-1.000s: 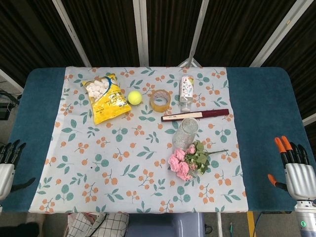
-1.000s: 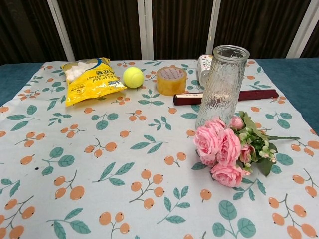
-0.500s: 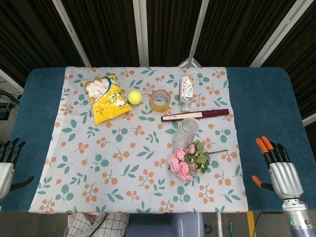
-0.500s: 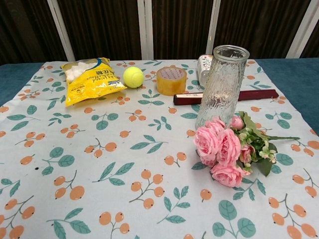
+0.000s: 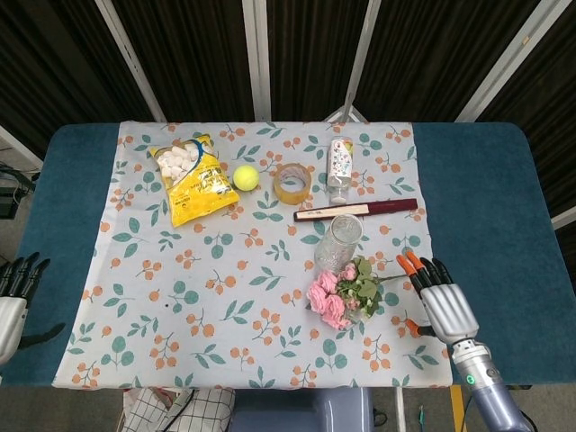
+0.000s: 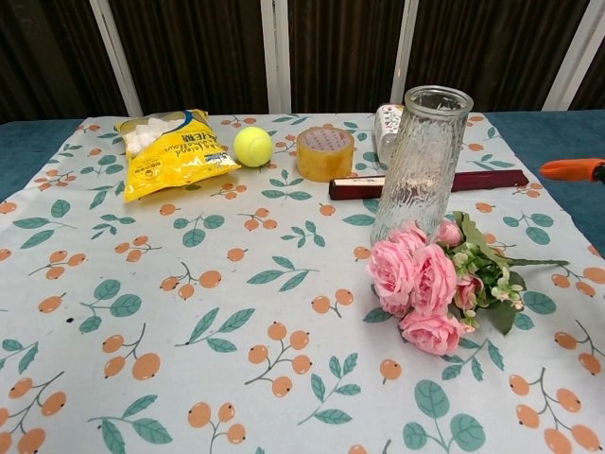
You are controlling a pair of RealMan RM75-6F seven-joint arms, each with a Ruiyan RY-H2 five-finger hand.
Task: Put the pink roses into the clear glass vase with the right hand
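On the worktop (image 5: 477, 198), the clear glass vase (image 5: 338, 241) stands upright, the pink roses (image 5: 342, 292) lying just beside its base. The right hand (image 5: 443, 304) hovers near them, fingers (image 5: 412, 266) spread, holding nothing.

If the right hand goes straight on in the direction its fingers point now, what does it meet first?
Probably nothing soon. The right hand points up-left, past the stem end of the pink roses; farther along lies the dark red folding fan. Its height above the table is unclear.

Left robot hand (image 5: 11, 297) cropped; right robot hand (image 5: 443, 301) mostly off chest view.
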